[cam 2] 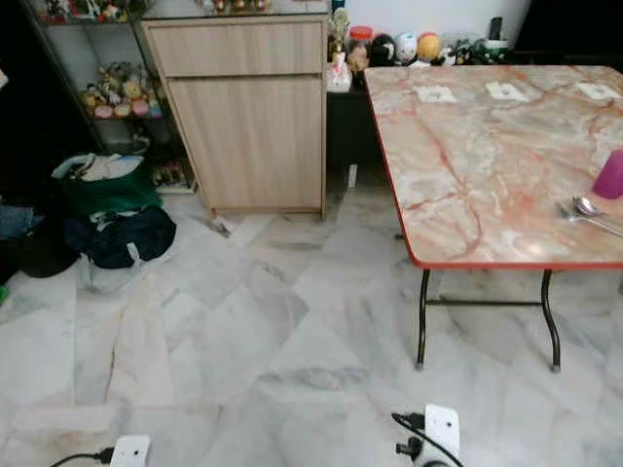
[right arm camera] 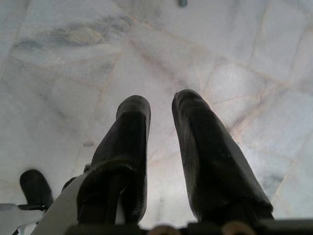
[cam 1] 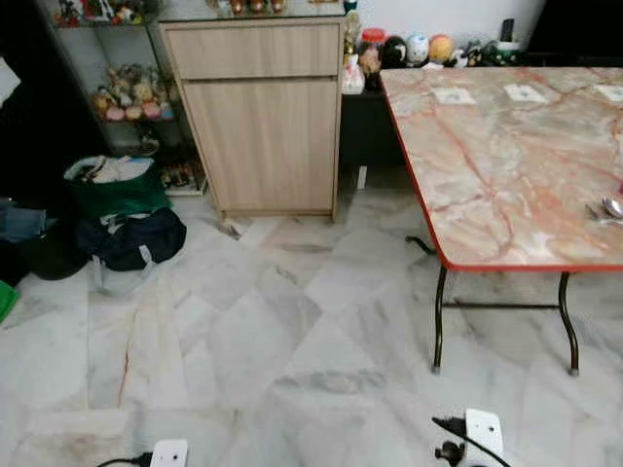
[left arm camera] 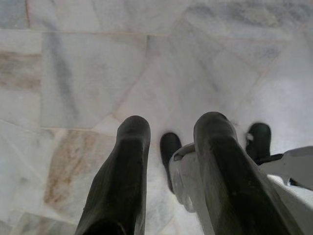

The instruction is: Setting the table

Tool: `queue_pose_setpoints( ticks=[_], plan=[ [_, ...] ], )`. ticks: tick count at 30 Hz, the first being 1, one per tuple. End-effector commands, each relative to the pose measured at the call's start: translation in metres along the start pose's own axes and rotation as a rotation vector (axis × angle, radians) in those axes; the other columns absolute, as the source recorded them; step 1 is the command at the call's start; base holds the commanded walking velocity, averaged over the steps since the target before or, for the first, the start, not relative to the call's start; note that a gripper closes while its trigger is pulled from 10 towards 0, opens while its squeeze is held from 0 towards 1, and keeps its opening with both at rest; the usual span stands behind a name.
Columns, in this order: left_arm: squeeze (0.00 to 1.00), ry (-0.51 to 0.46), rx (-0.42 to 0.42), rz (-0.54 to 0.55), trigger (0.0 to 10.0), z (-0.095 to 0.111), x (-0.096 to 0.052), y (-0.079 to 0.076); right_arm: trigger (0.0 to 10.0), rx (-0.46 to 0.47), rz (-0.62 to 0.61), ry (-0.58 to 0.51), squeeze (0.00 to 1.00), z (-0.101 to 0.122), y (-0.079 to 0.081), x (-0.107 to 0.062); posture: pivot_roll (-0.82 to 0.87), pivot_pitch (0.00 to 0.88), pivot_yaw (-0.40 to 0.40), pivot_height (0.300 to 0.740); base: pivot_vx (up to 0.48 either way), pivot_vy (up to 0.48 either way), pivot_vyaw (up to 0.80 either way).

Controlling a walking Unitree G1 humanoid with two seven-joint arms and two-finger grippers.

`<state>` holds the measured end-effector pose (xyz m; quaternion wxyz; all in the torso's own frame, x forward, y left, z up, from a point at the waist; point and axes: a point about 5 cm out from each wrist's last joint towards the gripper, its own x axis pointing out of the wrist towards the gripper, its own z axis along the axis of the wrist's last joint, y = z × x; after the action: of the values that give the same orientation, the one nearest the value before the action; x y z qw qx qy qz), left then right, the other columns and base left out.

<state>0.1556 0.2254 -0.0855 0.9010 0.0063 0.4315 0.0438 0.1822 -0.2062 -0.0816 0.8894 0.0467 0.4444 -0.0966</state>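
A marble-topped table (cam 1: 487, 165) with a red edge and black folding legs stands at the right. Near its front edge lie a metal spoon (cam 2: 589, 209) and a magenta cup (cam 2: 611, 175). Small white cards (cam 2: 434, 93) sit along its far side. My left gripper (left arm camera: 172, 122) hangs over the marble floor, open, with nothing between its fingers. My right gripper (right arm camera: 161, 100) also hangs above the floor, its fingers slightly apart and empty. Both are well short of the table.
A light wooden cabinet (cam 1: 258, 117) stands straight ahead against the wall. Green and dark bags (cam 1: 117, 209) lie on the floor at the left, below a glass shelf of figurines (cam 1: 131, 97). Jars and balls (cam 1: 419, 49) line a low dark shelf behind the table.
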Motion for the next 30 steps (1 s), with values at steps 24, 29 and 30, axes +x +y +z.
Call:
queue_pose_setpoints(
  ticks=[24, 29, 30],
  plan=[
    [0.0, 0.089, 0.049, -0.023, 10.0, 0.0066, 0.006, -0.0075, 10.0, 0.131, 0.009, 0.051, 0.0, -0.0135, 0.0066, -0.0017, -0.07, 0.0, 0.023, 0.74, 0.0, -0.392, -0.21],
    [0.0, 0.082, 0.047, -0.025, 10.0, 0.008, 0.0064, -0.0078, 10.0, 0.129, 0.007, 0.049, 0.0, -0.0131, 0.0069, -0.0017, -0.06, 0.0, 0.022, 0.74, 0.0, -0.396, 0.0],
    [0.0, 0.081, 0.045, -0.025, 10.0, 0.0086, 0.0065, -0.0081, 10.0, 0.131, 0.007, 0.048, 0.0, -0.013, 0.007, -0.0017, -0.06, 0.0, 0.022, 0.74, 0.0, -0.394, 0.0]
  ],
)
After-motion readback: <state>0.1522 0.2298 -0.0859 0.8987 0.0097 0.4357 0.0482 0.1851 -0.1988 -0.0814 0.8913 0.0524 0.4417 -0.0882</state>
